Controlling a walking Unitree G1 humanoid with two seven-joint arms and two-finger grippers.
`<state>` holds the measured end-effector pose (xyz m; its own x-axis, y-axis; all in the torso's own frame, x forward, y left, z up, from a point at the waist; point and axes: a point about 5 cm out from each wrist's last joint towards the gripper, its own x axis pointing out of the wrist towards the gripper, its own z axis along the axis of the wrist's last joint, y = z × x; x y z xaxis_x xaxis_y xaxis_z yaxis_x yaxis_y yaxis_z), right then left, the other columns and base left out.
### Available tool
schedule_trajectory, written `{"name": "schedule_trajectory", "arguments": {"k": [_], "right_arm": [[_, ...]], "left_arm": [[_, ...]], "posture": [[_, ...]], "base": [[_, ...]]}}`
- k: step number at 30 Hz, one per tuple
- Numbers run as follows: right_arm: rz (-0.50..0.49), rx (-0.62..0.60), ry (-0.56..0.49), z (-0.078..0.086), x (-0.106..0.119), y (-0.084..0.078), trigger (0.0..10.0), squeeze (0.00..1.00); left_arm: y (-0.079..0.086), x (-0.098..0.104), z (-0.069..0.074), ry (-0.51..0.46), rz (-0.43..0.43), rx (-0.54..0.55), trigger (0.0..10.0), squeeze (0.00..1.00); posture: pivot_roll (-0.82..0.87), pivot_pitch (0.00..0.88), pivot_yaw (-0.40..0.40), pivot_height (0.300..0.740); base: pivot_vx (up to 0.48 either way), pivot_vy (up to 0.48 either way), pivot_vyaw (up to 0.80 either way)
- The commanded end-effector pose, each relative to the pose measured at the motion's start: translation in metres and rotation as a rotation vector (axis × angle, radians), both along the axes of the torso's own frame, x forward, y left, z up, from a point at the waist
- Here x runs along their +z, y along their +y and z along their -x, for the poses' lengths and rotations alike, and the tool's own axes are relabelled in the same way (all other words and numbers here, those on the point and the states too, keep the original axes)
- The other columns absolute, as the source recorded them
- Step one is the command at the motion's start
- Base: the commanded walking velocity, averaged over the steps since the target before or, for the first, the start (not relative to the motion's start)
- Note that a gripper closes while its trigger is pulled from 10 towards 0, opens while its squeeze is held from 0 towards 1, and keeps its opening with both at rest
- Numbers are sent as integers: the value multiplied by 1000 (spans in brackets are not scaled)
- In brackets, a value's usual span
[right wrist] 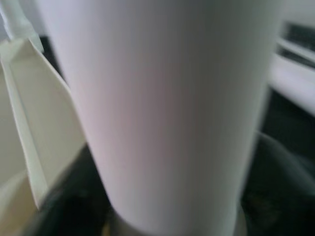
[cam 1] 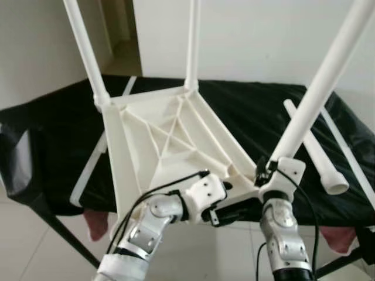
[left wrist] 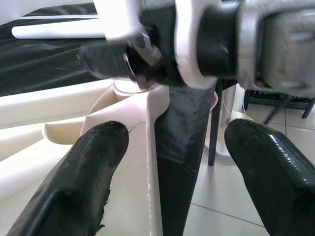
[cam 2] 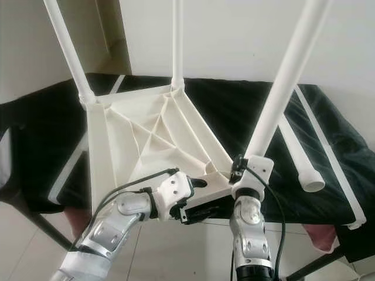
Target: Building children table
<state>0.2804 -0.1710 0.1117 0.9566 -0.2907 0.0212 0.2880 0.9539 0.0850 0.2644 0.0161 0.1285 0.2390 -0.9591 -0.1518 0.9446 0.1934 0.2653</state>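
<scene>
The white plastic tabletop [cam 1: 170, 146] lies upside down on the bench [cam 1: 53, 134], which is draped in black cloth, its ribbed underside facing up and its near edge hanging over the bench's front; two white legs [cam 1: 85, 50] stand upright in the far corner sockets, and a third leg [cam 1: 325, 79] rises slanted from the near right corner; a fourth, loose leg [cam 1: 313, 149] lies flat on the black cloth to the right of the tabletop, with a thin white rail [cam 1: 351, 158] just beside it and another white strip [cam 1: 88, 170] along the bench's left side; the right claw [cam 1: 275, 170] is at the base of the slanted leg by the corner socket, and the right wrist view has the leg's white tube close before the camera, though whether the fingers are pressed against it cannot be told; the left claw [left wrist: 172, 162] sits at the tabletop's near edge, left of the near right corner, its two black fingers [left wrist: 74, 182] spread apart, one against the cream ribbing and the other out over the pale tiled floor [cam 1: 35, 246].
</scene>
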Motion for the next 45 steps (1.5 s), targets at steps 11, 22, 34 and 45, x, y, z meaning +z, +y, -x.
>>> {"name": "schedule_trajectory", "arguments": {"k": [11,22,34,45], "right_arm": [[-1,183,-53,4,3,-15,10000,1000],[173,555,-26,-5,13,-37,10000,0],[270,677,4,-16,13,-43,0,0],[213,596,17,-15,6,-42,10000,0]], "left_arm": [[2,0,-6,-20,21,111,10000,0],[3,2,-7,-29,16,105,10000,0],[6,1,-5,-27,7,107,10000,0],[8,1,-3,-24,7,105,10000,0]], "posture": [[-33,0,-5,740],[-34,0,1,740],[-22,0,2,740],[-14,0,9,740]], "base": [[0,0,0],[0,0,0],[0,0,0],[0,0,0]]}}
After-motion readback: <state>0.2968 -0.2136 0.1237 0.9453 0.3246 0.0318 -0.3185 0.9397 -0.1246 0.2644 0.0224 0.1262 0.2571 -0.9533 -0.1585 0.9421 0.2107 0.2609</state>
